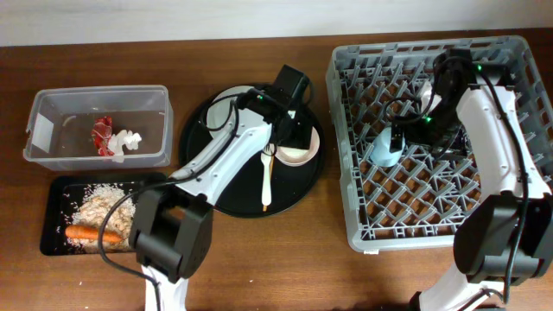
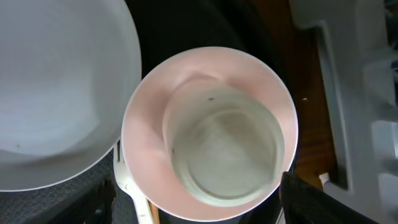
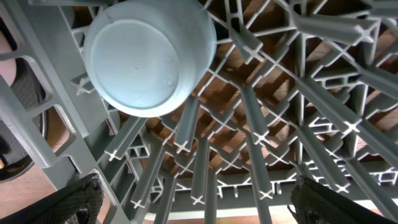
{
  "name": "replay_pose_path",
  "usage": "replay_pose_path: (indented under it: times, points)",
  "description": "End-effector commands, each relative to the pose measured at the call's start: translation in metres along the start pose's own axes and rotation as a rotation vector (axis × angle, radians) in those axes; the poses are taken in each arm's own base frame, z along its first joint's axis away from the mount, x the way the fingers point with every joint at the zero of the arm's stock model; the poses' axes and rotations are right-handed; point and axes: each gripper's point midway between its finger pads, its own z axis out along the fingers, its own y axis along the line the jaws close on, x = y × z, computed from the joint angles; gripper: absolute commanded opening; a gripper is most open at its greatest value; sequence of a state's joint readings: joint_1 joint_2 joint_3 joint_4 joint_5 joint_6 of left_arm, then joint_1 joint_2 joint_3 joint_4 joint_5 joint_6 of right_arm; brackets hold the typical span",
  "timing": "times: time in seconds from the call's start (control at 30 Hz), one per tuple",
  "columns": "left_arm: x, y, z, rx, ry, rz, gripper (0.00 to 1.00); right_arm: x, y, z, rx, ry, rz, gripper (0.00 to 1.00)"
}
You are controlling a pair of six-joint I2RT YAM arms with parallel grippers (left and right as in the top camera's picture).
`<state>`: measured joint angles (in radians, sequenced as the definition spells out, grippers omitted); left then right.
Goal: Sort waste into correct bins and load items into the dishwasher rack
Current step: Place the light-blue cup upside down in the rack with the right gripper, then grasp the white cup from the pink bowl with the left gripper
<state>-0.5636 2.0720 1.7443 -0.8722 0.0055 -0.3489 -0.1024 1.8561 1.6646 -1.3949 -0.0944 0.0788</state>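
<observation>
The pinkish-white bowl [image 2: 146, 162] sits on the round black tray with the small white cup [image 2: 224, 149] standing inside it. My left gripper [image 2: 199, 208] is open just above the bowl [image 1: 312, 142], one finger on either side. The pale grey plate [image 2: 56, 93] lies left of the bowl. The white fork [image 1: 268, 168] and the chopsticks [image 1: 265, 197] lie in front of it. The light blue cup [image 3: 149, 56] stands upside down on the pegs of the grey dishwasher rack [image 1: 518, 52]. My right gripper [image 3: 199, 205] is open and empty beside the cup [image 1: 386, 147].
The clear tub [image 1: 52, 104] at the far left holds a red wrapper [image 1: 104, 134] and crumpled white paper [image 1: 130, 140]. The shallow black tray [image 1: 56, 199] in front of it holds rice crumbs [image 1: 104, 206] and the carrot [image 1: 91, 233]. The round black tray [image 1: 203, 164] sits mid-table.
</observation>
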Motion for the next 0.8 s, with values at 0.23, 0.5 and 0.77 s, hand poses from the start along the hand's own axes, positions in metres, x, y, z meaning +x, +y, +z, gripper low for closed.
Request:
replay_pose_path:
  times: [0.23, 0.5, 0.77]
  points:
    - [-0.006, -0.023, 0.024, -0.036, -0.063, 0.034, 0.87, 0.001, 0.002, -0.001, -0.015, -0.004, 0.011, 0.99]
    - [-0.005, -0.017, 0.024, -0.069, -0.061, 0.036, 0.75, 0.001, 0.002, -0.001, -0.015, -0.006, 0.011, 0.99]
    - [0.000, -0.007, 0.039, -0.092, -0.022, 0.032, 0.63, 0.001, 0.002, -0.001, -0.015, -0.005, 0.011, 0.99]
